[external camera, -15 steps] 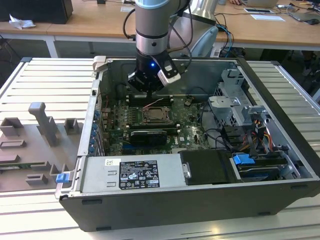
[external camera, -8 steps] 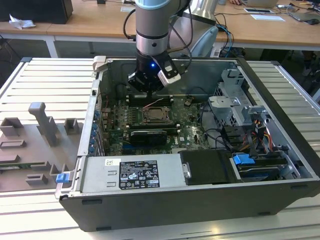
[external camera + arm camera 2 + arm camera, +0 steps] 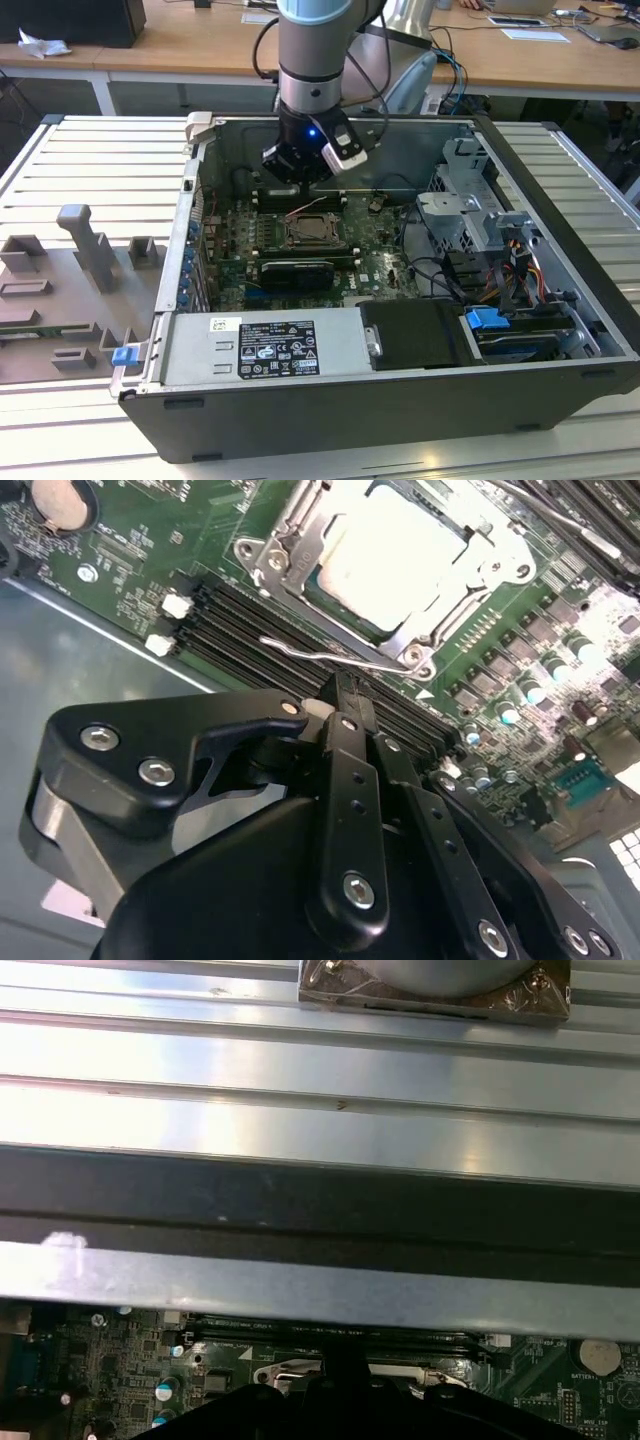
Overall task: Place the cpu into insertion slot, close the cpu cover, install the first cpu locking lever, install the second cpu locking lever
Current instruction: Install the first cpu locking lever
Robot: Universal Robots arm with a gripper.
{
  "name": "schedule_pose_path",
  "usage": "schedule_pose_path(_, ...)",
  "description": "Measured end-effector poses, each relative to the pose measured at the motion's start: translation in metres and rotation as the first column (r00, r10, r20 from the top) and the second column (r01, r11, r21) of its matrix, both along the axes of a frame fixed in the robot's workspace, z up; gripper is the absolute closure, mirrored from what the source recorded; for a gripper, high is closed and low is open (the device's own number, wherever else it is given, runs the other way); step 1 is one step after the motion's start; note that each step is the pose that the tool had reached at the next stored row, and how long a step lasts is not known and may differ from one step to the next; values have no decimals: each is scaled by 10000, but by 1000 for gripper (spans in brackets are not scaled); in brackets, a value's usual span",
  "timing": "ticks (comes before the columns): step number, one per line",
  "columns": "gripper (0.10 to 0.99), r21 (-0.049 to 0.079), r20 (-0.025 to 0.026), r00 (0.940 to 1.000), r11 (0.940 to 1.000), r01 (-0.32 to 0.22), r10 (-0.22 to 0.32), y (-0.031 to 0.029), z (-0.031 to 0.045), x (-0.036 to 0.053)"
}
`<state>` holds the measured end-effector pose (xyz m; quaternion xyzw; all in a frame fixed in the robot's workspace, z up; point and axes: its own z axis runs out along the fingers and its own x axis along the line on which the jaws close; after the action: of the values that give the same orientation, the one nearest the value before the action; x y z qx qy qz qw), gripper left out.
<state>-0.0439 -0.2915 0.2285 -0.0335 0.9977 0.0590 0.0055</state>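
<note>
Cpu sits under the cpu cover. My fingers look pinched narrow, holding nothing, at the cover's 12 o'clock beside the thin, springy lever; I'd hook its tip.

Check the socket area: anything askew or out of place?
Nothing looks damaged. The cpu sits flat under the cpu cover. One thin locking lever stands free beside the frame, just ahead of the pincer, apparently not latched.
</note>
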Motion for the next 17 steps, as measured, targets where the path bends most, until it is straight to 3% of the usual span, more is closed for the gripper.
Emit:
schedule_pose_path(9, 980, -3, 1, 10000, 10000, 42, -42, 0, -39, 150)
schedule_pose_path(17, 980, 9, 0, 9999, 9999, 105, -105, 0, -101, 219)
